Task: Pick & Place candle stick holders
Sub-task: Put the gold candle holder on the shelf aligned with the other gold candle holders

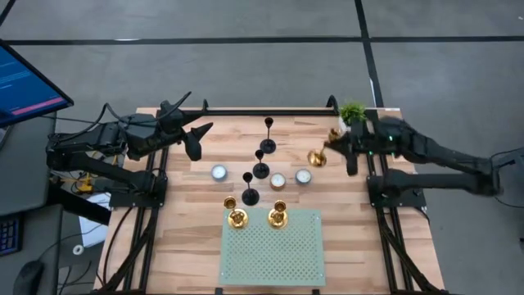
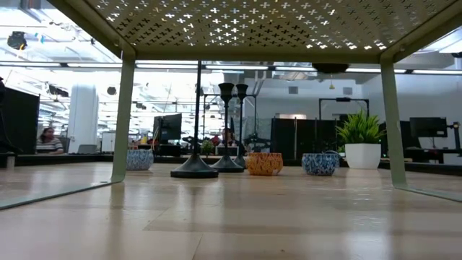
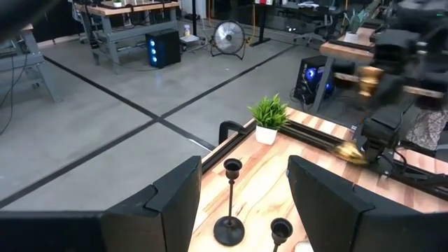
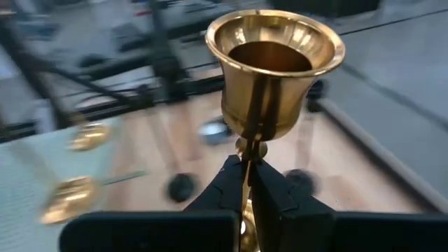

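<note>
The right gripper [image 4: 249,183] is clamped on the thin stem of a gold candle holder [image 4: 274,70], just under its cup, likely because the stem is the one part slim enough to pinch while keeping the holder upright. In the high view it is near the small potted plant [image 1: 353,112] at the bench's [image 1: 188,246] right side. Two more gold holders [image 1: 237,218] already stand on the green perforated stand [image 1: 274,258], so this one probably goes there too. Three black holders [image 1: 260,170] wait mid-bench, and the left gripper [image 1: 193,139] hangs with fingers apart, empty, at the left.
</note>
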Controlling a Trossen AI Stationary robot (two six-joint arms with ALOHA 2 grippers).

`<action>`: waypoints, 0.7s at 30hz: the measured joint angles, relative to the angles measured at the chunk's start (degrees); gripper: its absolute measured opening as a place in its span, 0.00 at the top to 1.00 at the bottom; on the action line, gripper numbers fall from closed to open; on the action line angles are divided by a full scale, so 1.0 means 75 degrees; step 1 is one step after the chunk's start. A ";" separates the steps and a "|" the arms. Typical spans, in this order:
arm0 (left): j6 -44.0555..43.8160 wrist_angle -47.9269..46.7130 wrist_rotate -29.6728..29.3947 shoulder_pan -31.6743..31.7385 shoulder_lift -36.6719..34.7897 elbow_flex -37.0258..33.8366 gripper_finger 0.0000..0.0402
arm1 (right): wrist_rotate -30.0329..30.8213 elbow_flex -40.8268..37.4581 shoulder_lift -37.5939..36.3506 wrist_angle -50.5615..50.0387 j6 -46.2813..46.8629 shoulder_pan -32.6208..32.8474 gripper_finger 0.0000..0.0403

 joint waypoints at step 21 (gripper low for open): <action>-0.0064 0.0037 0.0333 -0.0003 0.0000 0.0000 0.47 | 0.3713 0.1302 0.3131 0.0637 0.1087 0.6227 1.00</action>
